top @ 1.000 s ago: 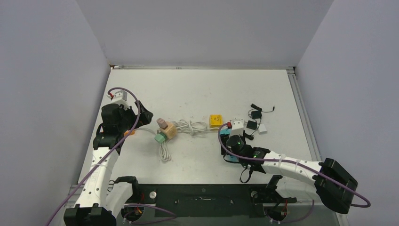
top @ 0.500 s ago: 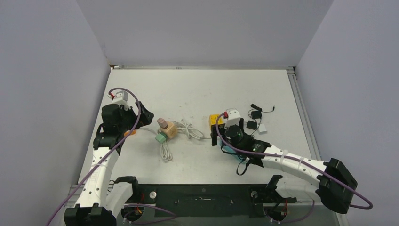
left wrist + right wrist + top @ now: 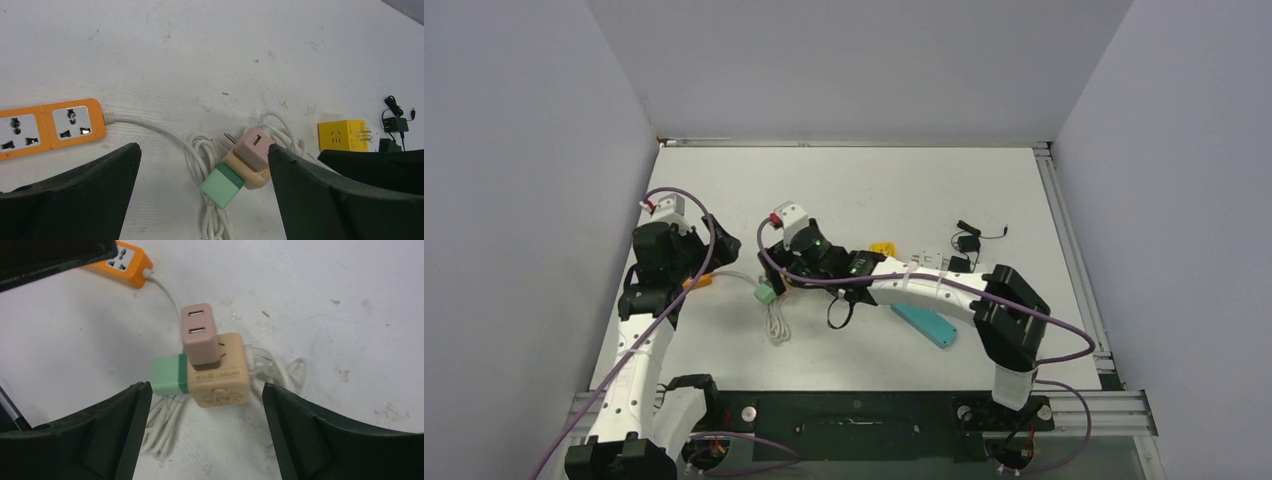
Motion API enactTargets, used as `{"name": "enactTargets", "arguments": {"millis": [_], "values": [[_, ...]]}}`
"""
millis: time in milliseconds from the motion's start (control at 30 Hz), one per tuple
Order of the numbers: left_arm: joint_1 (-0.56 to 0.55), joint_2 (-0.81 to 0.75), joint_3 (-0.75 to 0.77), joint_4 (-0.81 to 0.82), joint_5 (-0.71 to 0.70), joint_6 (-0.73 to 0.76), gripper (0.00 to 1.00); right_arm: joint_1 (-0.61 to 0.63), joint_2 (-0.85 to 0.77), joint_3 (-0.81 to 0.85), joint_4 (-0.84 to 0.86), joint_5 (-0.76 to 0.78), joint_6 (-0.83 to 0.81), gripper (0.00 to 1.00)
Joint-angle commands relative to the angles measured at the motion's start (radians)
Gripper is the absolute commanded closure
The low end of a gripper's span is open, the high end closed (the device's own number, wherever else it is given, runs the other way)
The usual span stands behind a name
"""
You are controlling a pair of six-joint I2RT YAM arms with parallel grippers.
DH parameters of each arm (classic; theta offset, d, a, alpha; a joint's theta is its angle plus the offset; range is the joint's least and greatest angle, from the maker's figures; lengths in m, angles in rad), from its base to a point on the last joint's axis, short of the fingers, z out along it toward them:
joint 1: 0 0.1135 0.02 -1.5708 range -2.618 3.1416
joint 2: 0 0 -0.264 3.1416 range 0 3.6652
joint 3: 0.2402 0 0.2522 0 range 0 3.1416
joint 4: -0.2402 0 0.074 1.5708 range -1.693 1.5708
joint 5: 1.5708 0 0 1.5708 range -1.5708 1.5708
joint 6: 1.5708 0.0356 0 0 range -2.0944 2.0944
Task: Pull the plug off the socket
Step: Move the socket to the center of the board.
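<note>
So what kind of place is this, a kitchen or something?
More likely a robot test bench: a bare white table boxed in by plain grey walls, with two robot arms bolted at its edge and an orange power strip and plug adapters laid out for practice.

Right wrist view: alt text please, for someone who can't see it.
The open right gripper hovers over a beige cube socket with a pink USB plug on top and a green plug in its left side. A coiled white cable lies beneath, leading to an orange power strip at upper left.
</note>
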Motion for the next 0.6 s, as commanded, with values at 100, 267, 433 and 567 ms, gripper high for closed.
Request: {"name": "enactTargets", "arguments": {"millis": [100, 267, 433, 567], "values": [[0.030, -0.033, 0.018, 0.021, -0.014, 0.013, 0.04, 0.073, 0.133, 0.161, -0.065, 0.028, -0.047, 0.19], [0.030, -0.043, 0.015, 0.029, 0.008, 0.012, 0.04, 0.070, 0.182, 0.201, -0.066, 0.062, -0.064, 0.23], [0.030, -0.047, 0.014, 0.034, 0.024, 0.007, 0.04, 0.065, 0.225, 0.258, -0.075, 0.066, -0.081, 0.28], [0.030, -0.052, 0.012, 0.034, 0.025, 0.005, 0.04, 0.054, 0.274, 0.321, -0.095, 0.054, -0.098, 0.30]]}}
